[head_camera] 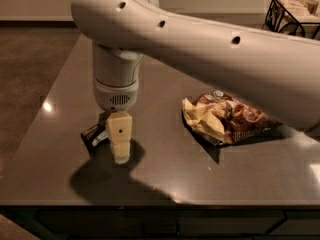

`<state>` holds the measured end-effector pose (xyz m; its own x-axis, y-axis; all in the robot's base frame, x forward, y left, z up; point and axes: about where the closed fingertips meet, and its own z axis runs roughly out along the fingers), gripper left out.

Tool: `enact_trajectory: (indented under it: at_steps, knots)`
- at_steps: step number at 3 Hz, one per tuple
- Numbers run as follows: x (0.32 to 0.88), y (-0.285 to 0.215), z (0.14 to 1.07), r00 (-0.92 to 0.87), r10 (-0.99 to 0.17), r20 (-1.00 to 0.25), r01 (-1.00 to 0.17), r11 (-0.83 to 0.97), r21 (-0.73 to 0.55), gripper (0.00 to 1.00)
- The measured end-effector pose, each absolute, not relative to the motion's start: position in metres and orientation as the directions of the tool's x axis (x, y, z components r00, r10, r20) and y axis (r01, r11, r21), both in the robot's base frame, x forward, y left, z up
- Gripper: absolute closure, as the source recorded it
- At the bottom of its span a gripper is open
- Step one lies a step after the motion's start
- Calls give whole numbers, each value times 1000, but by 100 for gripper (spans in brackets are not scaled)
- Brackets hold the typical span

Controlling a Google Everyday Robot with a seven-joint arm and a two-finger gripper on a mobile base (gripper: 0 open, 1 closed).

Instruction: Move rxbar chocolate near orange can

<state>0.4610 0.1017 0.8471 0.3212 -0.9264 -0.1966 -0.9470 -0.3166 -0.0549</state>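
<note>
The rxbar chocolate (95, 133), a flat black bar with a white label patch, lies on the dark table (60, 164) at the left, partly hidden behind the gripper. My gripper (121, 154) hangs from the white arm, pointing down, right over the bar's right-hand end, its pale fingers (120, 134) seen edge-on. The orange can is hidden behind the arm.
A large brown and yellow chip bag (225, 116) lies on the table to the right of the gripper. A black wire basket (295, 11) stands at the far right back. The table's front edge runs along the bottom.
</note>
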Motion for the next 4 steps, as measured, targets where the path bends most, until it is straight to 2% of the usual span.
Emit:
enact_trajectory:
  at_steps: [1, 4]
  knots:
    - [461, 113, 839, 339, -922, -189, -940, -338, -41, 18]
    - [484, 110, 862, 325, -922, -212, -946, -319, -64, 88]
